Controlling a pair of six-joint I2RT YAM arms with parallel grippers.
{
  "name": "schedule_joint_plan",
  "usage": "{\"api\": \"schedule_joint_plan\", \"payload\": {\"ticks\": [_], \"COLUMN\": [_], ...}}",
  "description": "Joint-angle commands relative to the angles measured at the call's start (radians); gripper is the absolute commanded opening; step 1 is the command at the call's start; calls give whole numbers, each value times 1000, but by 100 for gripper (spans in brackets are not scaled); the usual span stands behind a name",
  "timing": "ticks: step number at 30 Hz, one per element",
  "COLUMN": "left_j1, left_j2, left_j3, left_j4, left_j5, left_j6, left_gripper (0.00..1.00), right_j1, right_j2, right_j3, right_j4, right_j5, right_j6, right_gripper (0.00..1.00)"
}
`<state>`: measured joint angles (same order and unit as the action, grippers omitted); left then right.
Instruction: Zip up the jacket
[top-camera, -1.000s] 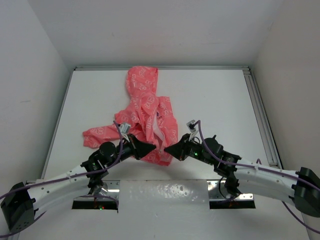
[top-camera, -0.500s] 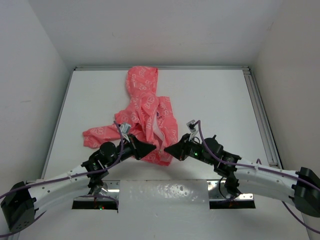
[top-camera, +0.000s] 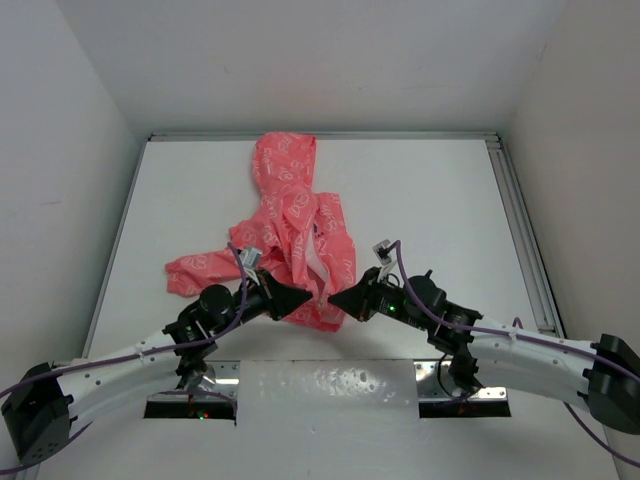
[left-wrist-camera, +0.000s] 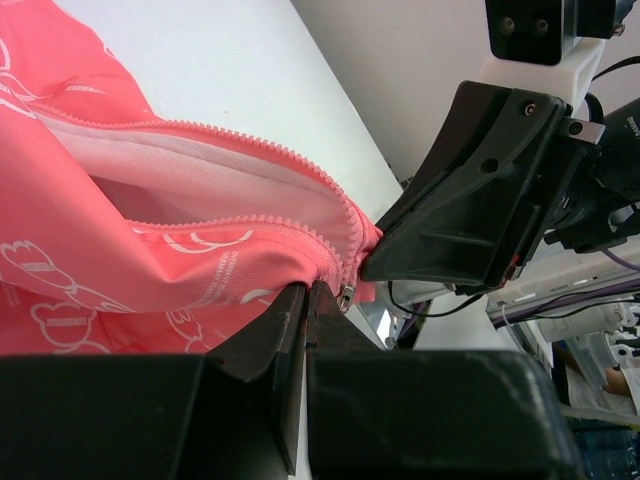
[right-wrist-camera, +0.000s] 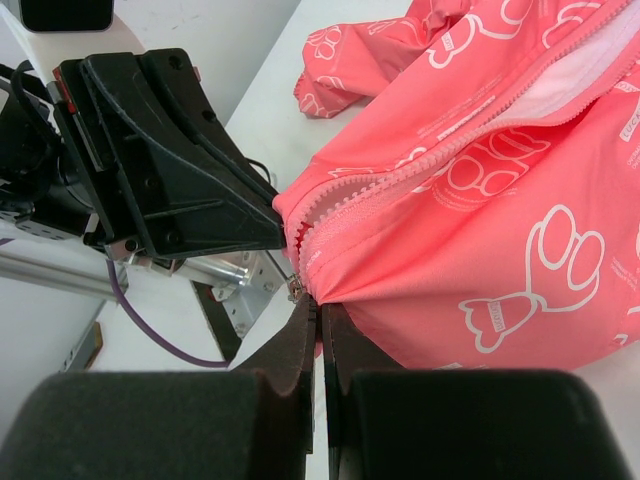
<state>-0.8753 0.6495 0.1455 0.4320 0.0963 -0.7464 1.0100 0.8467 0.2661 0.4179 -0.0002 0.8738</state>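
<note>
Well, left claw (left-wrist-camera: 306, 300) and right claw (right-wrist-camera: 318, 310) both sit squeezed together, jacket (top-camera: 290, 210) hem right at their tips; whether either pinches it is unclear. A loose nip could slip off the zipper (left-wrist-camera: 200, 126).

No readable text in any view. On the jacket (left-wrist-camera: 110, 270), seen from the left wrist, a few tiny lines of white lettering (left-wrist-camera: 225, 285) printed just below the zipper (left-wrist-camera: 240, 143), too small and blurred to make out. From the right wrist, similar small white lettering along the zipper, equally illegible. Elsewhere on the pink fabric only white outline drawings: paw marks (right-wrist-camera: 555, 250) and bear-like figures (left-wrist-camera: 55, 318), some with tiny, illegible lettering.
</note>
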Motion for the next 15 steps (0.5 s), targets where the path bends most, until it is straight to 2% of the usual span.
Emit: {"api": "schedule_joint_plan", "payload": {"ticks": [1, 15], "left_j1": [4, 4], "left_j2": [1, 19], "left_j3": [-7, -15], "left_j4": [60, 96], "left_j5": [14, 25], "left_j6": [-7, -19], "left_gripper": [0, 0], "right_j1": [-1, -1], "right_j2": [5, 8], "right_j3": [41, 39], "right_j4": [61, 64], "right_j5": [3, 2], "right_j6": [-15, -12], "right_gripper": [0, 0]}}
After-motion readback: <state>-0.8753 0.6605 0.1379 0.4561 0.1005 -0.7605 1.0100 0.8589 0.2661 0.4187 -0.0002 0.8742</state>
